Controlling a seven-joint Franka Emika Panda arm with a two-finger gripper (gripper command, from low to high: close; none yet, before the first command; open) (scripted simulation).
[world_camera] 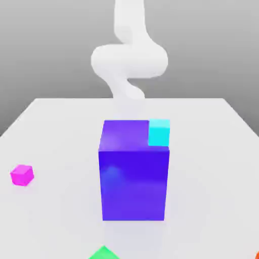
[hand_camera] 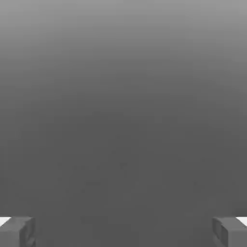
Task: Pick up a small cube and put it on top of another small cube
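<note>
- Though cut off by the exterior view's lower edge, the green piece (world_camera: 104,253) looks rigid.
- Magenta cube (world_camera: 22,175): on the table (world_camera: 60,212), exterior view's left; likely light and stiff; pinch opposite side faces squarely, midway up.
- Cyan cube (world_camera: 159,133): over the big blue block's (world_camera: 133,184) top; grip gently, it may slide.
- Farthest, the arm (world_camera: 129,60); its claw (hand_camera: 123,232) is wide, empty.

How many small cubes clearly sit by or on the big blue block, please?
1: cyan cube on its top's right edge.
</note>
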